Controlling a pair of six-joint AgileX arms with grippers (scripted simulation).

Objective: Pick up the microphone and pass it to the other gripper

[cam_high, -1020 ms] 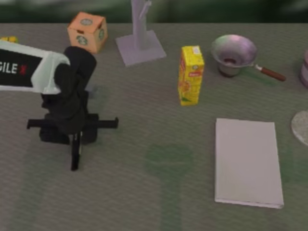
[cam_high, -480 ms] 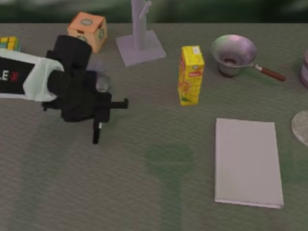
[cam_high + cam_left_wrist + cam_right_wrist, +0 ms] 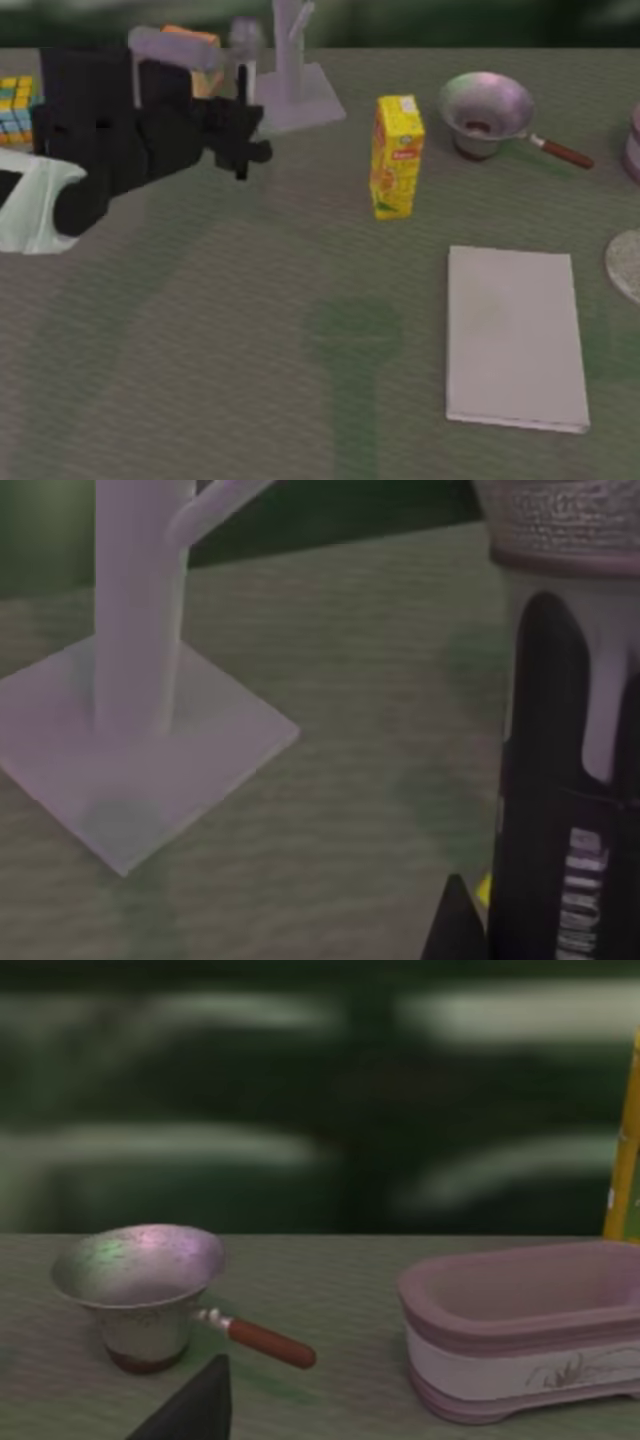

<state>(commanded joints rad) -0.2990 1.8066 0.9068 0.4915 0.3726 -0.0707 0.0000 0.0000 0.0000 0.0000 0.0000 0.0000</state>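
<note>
The microphone point(image 3: 241, 100) is off the table at the back left, its silver mesh head point(image 3: 246, 36) pointing away and its black stick toward me. My left gripper point(image 3: 240, 135) is shut on the black stick, just left of the grey stand. In the left wrist view the microphone point(image 3: 560, 780) fills one side, mesh head point(image 3: 560, 520) at the frame's edge, with one fingertip point(image 3: 455, 930) beside the stick. My right arm is outside the top view; my right gripper point(image 3: 195, 1415) shows only as a dark tip in its own wrist view.
A grey stand point(image 3: 293, 90) with a square base stands right beside the held microphone. An orange box point(image 3: 195, 40) and a colour cube point(image 3: 15, 100) sit behind the left arm. Yellow carton point(image 3: 396, 155), silver pan point(image 3: 487, 110), white book point(image 3: 513, 335) and pink tub point(image 3: 525, 1325) lie further right.
My left arm has risen and swung toward the back of the table, carrying the microphone up off the surface. The microphone's head now points away, close to the grey stand.
</note>
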